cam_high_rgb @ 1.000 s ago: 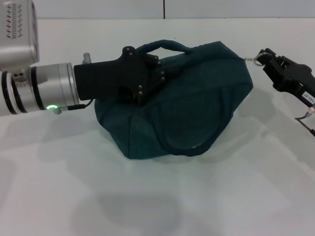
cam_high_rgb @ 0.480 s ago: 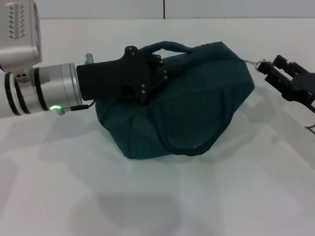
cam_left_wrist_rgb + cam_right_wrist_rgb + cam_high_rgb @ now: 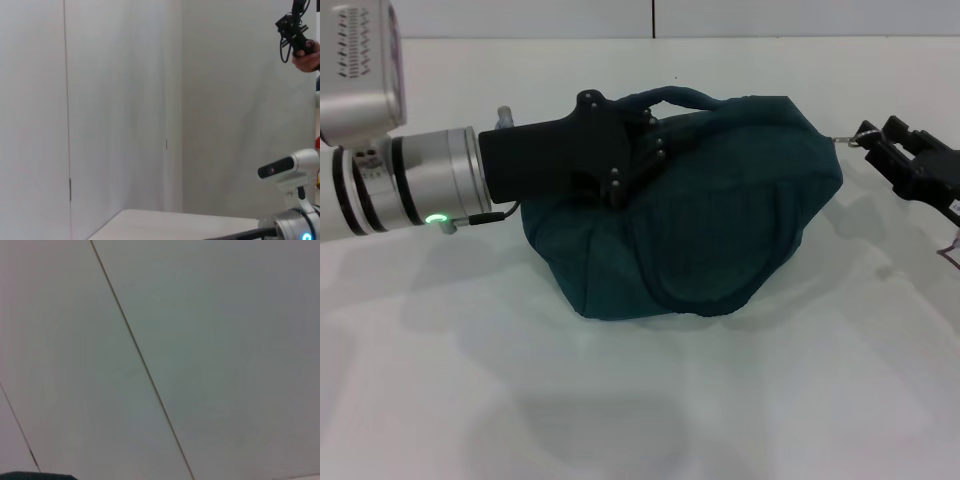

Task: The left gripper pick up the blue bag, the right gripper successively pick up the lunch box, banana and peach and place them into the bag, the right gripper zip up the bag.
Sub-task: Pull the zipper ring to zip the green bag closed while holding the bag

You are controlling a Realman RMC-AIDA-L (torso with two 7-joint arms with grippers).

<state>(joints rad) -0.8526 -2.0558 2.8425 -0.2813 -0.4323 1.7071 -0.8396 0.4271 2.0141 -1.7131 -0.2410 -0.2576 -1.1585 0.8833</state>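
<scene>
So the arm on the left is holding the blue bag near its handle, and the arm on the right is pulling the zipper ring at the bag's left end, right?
Not quite. In the head view the right gripper is at the zipper ring on the blue bag's right end, not its left. The rest holds: the left gripper grips the bag up by its handle.

The blue bag is soft woven cloth, matt and creased, bulging in loose folds. Its handle looks like a rounded cord of the same dull fabric. At its end toward the counter's right edge a thin metal ring pull glints. The left tool is matt black plastic studded with small shiny screws; the wrist behind it is brushed silver metal. The right tool is matt black too. The counter is smooth, white and faintly glossy.
</scene>
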